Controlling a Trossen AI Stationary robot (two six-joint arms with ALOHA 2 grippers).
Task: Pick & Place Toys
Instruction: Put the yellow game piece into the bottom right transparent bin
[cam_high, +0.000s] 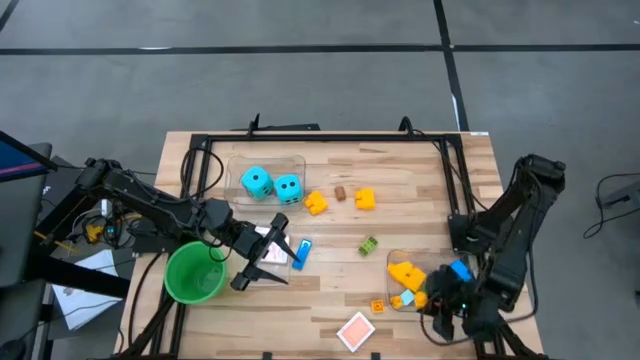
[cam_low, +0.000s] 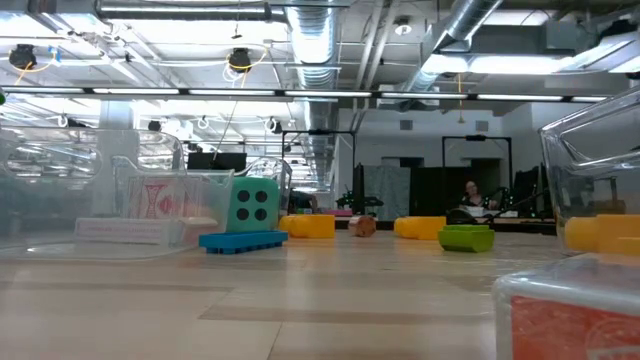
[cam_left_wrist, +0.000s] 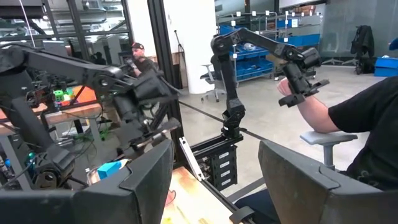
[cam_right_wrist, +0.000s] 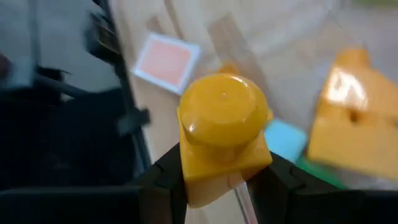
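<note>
1. Right jaws are clamped on a small yellow brick (cam_right_wrist: 222, 134), low at the bench's near right corner above the clear bin (cam_high: 400, 262).
2. Left jaws (cam_high: 268, 262) stand apart, empty, beside the green cup (cam_high: 193, 273).
3. Two cyan dice (cam_high: 271, 185) sit in the far bin (cam_high: 296, 160); a red-and-white card (cam_high: 356, 330) lies near the front edge.

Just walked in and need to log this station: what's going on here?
A two-armed robot is sorting toys on a wooden table. The right gripper holds a small yellow brick at the table's near right corner, by a clear bin with other bricks in it. The left gripper hangs open beside the green cup, holding nothing. Two cyan dice sit in another bin, and yellow bricks, a green brick and a playing card lie loose.
</note>
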